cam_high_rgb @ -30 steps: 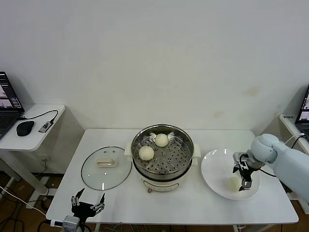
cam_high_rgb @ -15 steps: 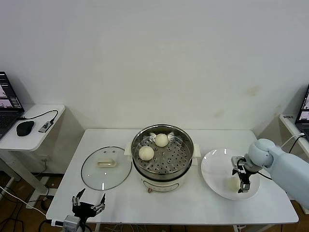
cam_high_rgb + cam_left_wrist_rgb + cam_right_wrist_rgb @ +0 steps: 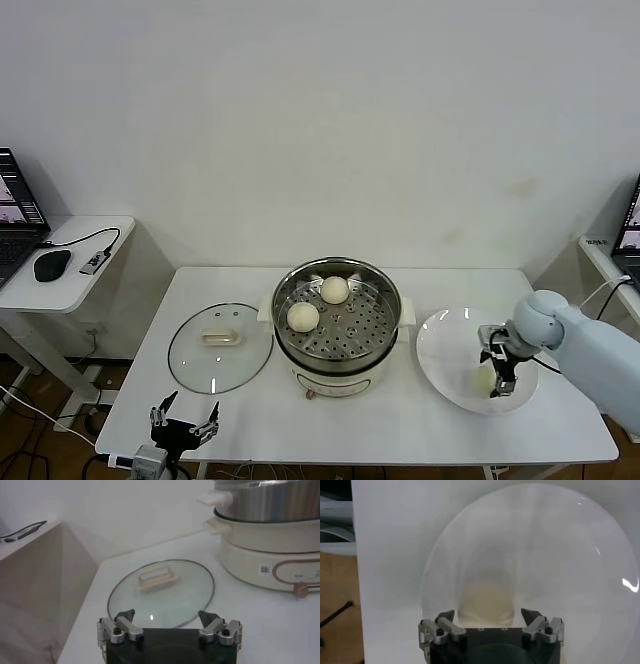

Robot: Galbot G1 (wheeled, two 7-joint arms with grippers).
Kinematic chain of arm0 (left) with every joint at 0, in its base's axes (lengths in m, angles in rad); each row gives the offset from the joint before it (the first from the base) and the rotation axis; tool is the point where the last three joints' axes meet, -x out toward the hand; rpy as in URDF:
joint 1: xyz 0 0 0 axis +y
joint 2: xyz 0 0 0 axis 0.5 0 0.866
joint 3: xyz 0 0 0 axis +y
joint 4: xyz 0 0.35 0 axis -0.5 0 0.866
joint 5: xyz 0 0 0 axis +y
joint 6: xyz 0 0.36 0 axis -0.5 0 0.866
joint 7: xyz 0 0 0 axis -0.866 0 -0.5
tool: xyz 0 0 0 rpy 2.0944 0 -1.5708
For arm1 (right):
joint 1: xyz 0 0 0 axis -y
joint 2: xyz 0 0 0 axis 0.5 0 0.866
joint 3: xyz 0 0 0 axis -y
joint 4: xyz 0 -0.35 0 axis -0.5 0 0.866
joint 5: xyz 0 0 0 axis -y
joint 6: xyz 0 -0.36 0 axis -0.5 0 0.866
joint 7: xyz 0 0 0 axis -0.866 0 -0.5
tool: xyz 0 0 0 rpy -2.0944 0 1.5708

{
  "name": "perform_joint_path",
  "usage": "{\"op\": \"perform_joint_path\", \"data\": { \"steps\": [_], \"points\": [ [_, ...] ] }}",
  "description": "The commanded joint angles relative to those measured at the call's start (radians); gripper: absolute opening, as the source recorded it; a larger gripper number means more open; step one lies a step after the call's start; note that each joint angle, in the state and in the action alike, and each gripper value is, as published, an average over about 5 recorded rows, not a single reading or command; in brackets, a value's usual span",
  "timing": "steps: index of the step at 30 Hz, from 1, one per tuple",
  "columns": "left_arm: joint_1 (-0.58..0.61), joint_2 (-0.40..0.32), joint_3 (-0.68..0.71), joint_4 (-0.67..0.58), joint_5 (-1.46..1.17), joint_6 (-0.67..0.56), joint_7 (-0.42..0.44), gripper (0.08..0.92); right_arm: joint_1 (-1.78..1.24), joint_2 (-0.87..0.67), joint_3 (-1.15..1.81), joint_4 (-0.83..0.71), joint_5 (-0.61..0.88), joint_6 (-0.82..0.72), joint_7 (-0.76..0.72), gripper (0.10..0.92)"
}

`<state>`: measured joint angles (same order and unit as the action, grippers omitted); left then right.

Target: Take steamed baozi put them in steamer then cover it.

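Right gripper (image 3: 497,375) is down over the white plate (image 3: 440,345), which sits on the table (image 3: 400,425) to the right of the steamer (image 3: 337,325). One bun (image 3: 483,380) lies on the plate directly under this gripper. In the right wrist view the bun (image 3: 485,605) sits between the two fingertips (image 3: 445,616), which stand apart on either side of it; whether they press on the bun cannot be told, so no hold is confirmed. The plate rim (image 3: 600,540) curves round beyond the bun.

Steamer: open, no lid on it. Two buns rest on its perforated tray, one toward the front left (image 3: 303,317) and one toward the back (image 3: 335,289), apart from each other and well away from the right gripper.

Lid (image 3: 220,346) lies flat on the table to the left of the steamer, handle up, just beside the pot.

Left gripper (image 3: 182,425) hangs low at the near left edge of the table, idle, with its jaws spread wide and nothing between them. In the left wrist view the lid (image 3: 161,591) lies just ahead of its fingertips (image 3: 125,616), and the steamer's base (image 3: 270,565) stands farther off to one side.
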<state>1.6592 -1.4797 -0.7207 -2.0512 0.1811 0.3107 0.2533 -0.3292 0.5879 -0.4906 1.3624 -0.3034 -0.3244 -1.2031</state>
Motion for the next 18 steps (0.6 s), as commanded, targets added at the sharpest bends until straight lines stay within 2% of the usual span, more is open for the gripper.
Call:
{"op": "perform_joint_path", "data": {
  "steps": [1,10,18],
  "points": [
    [-0.001,0.000,0.001,0.002,0.001,0.001,0.000,0.823,0.000,-0.003,0.003,-0.003,0.006,0.000,0.003,0.639],
    [-0.009,-0.001,0.003,0.009,0.000,0.001,0.001,0.823,0.081,-0.031,-0.020,0.011,0.057,-0.008,-0.040,0.590],
    [-0.025,0.001,0.002,0.007,0.001,0.005,-0.002,0.823,0.390,-0.055,-0.206,0.052,0.183,-0.010,-0.103,0.585]
  ]
}}
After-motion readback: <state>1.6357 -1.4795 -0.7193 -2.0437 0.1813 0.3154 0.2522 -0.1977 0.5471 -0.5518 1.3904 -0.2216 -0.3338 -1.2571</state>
